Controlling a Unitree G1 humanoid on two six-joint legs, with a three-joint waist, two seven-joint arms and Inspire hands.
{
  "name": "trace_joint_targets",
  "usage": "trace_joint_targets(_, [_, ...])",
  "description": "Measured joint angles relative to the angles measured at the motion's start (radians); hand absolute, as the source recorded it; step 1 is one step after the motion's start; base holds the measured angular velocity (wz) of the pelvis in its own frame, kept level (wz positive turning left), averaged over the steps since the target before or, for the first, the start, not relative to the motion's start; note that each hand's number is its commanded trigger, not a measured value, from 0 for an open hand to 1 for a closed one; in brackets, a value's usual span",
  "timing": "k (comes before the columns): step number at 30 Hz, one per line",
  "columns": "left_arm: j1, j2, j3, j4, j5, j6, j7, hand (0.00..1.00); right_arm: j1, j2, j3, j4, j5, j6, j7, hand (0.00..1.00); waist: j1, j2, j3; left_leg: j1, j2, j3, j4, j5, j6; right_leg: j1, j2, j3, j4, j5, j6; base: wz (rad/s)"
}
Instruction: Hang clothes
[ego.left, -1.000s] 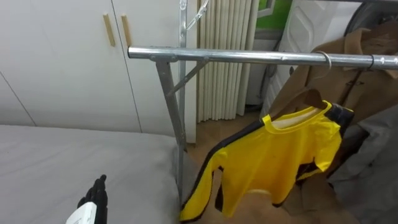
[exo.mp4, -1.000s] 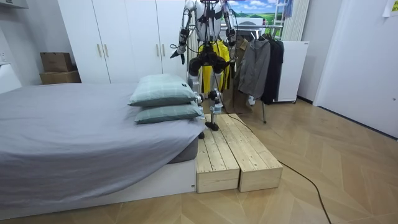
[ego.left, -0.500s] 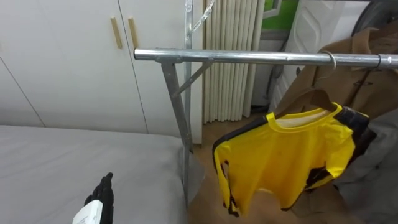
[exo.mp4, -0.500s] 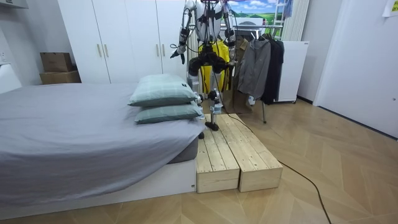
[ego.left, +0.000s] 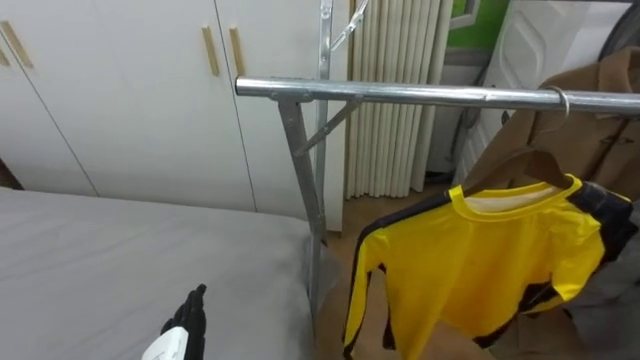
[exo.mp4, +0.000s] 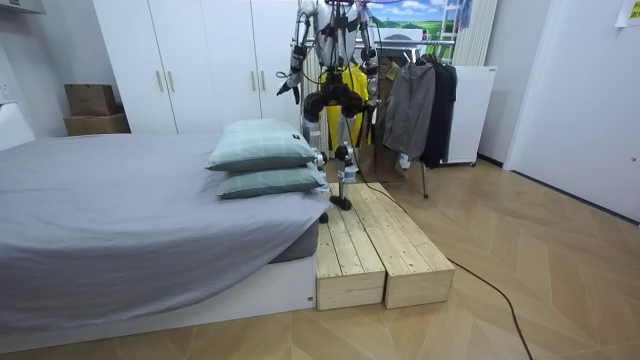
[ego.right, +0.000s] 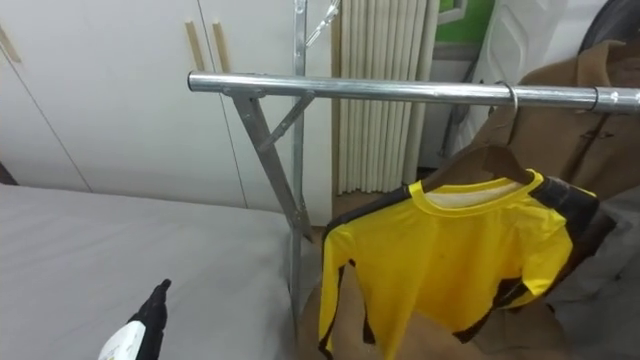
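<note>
Left and right eye views: head-mounted stereo pair, close to the clothes rail (ego.left: 420, 95) and looking slightly downward across it, with the yellow shirt (ego.left: 490, 260) at lower right. Room view: distant, beyond the bed (exo.mp4: 120, 220), facing the robot's back. Rail and shirt are common to both.

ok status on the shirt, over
left hand open, empty. yellow shirt hanging on the rail by its wooden hanger. brown coat hangs right behind it.
</note>
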Motion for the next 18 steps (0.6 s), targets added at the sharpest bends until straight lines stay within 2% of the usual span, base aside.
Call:
trace_joint_targets(3, [0.001, -0.001, 0.002, 0.015, 0.001, 0.012, -0.017, 0.0, -0.001, 0.002, 0.0, 0.0, -0.001, 0.007, -0.001, 0.0, 0.004, -0.008, 0.0026, 0.004, 0.0, -0.004, 0.0, 0.0, 0.0, 0.0, -0.001, -0.008, 0.011, -0.01, -0.003, 0.04])
trace_joint_targets(8, [0.009, -0.001, 0.003, 0.015, 0.041, 0.019, -0.023, 0.0, -0.005, 0.005, 0.001, 0.006, -0.003, 0.014, 0.0, 0.0, 0.006, -0.018, 0.0024, 0.001, 0.0, -0.016, 0.0, 0.0, 0.0, 0.001, 0.0, -0.01, 0.012, -0.015, -0.005, 0.06])
trace_joint_targets(12, [0.012, -0.001, 0.003, 0.024, 0.039, 0.021, -0.023, 0.0, -0.013, 0.004, 0.003, 0.007, -0.004, 0.028, 0.0, 0.0, 0.007, -0.022, 0.0024, 0.001, 0.0, -0.016, 0.0, 0.0, 0.0, 0.001, -0.001, -0.022, 0.011, -0.014, -0.005, 0.0])
trace_joint_targets(18, [0.012, -0.001, 0.002, 0.047, 0.039, 0.021, -0.022, 0.0, -0.025, 0.002, 0.01, 0.003, -0.036, 0.028, -0.003, 0.0, 0.008, -0.024, 0.0036, -0.001, 0.0, -0.017, 0.0, 0.0, 0.0, 0.0, -0.002, -0.025, 0.01, -0.014, -0.006, 0.0])
